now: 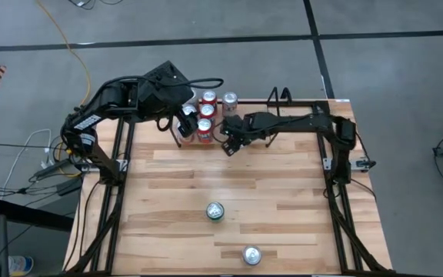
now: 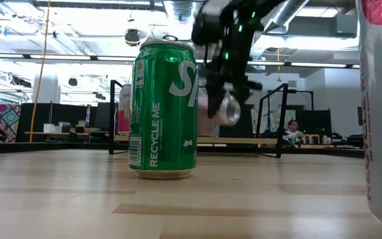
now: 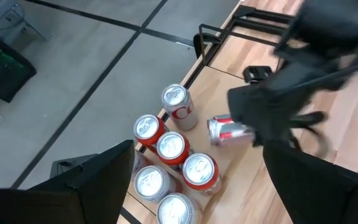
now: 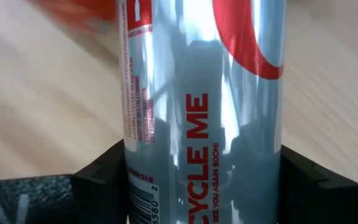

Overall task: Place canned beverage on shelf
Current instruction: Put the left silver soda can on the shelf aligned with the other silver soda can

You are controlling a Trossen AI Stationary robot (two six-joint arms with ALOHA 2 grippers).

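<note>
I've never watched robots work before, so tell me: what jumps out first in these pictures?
The right pincer grips a silver and red can lying sideways, carried just above the table near the cluster of cans standing on the shelf at the far edge. The left pincer hovers over that cluster, empty. Nearer, a green can and another silver can stand alone.

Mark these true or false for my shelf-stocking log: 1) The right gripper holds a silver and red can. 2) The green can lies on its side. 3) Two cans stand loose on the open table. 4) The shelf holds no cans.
1) True: the right gripper clasps the silver and red can.
2) False: the green can stands upright.
3) True: the green one and a silver can.
4) False: several cans stand at the shelf.
</note>
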